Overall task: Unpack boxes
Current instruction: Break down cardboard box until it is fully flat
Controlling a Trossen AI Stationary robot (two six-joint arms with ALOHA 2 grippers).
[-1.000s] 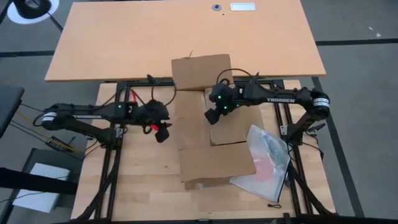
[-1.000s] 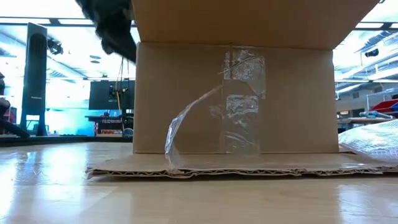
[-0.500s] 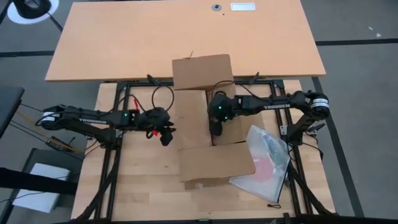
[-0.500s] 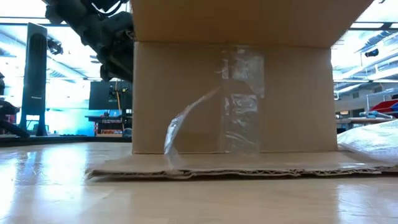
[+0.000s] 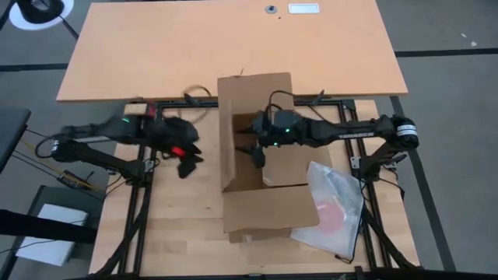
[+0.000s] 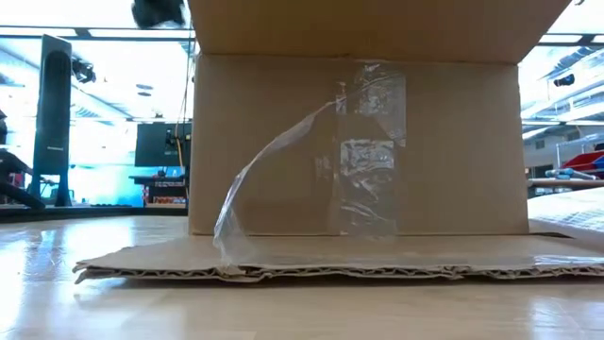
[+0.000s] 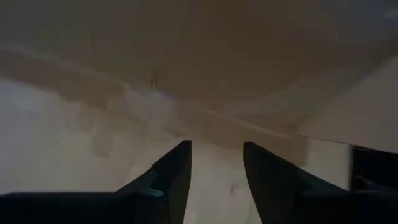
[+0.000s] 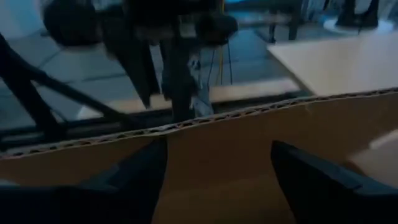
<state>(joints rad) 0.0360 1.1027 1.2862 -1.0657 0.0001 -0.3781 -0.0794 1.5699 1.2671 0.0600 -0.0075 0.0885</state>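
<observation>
The brown cardboard box (image 5: 257,93) (image 6: 444,142) stands mid-table with its flaps spread. Its left flap (image 8: 249,168) stands up, its corrugated free edge (image 8: 205,121) across the right wrist view. My right gripper (image 5: 250,149) (image 8: 217,149) is open over the box's inside, pointing about level toward the table's left, fingers close to that flap's inner face. My left gripper (image 5: 187,165) (image 7: 214,149) hangs open in the air left of the box, nothing between its fingers. A loose clear tape strip (image 6: 274,179) curls off the box's near wall. My right gripper comes level from the table's right at the inner face of the box's raised left flap (image 8: 211,180), below its free edge. Whether the open fingers (image 8: 137,174) touch the cardboard I cannot tell.
A clear plastic bag (image 5: 334,206) (image 6: 571,203) with a red item lies on the table right of the box's near flap (image 5: 268,210). A larger tan tabletop (image 5: 233,39) lies beyond the far edge. The near flap's edge (image 6: 283,269) rests flat on the table.
My right gripper has risen, tipped from pointing down to about level, and gone toward the table's left. The box's left flap has come up from lying flat, and the box has slid slightly nearer. My left gripper has risen and drawn back toward the left edge.
</observation>
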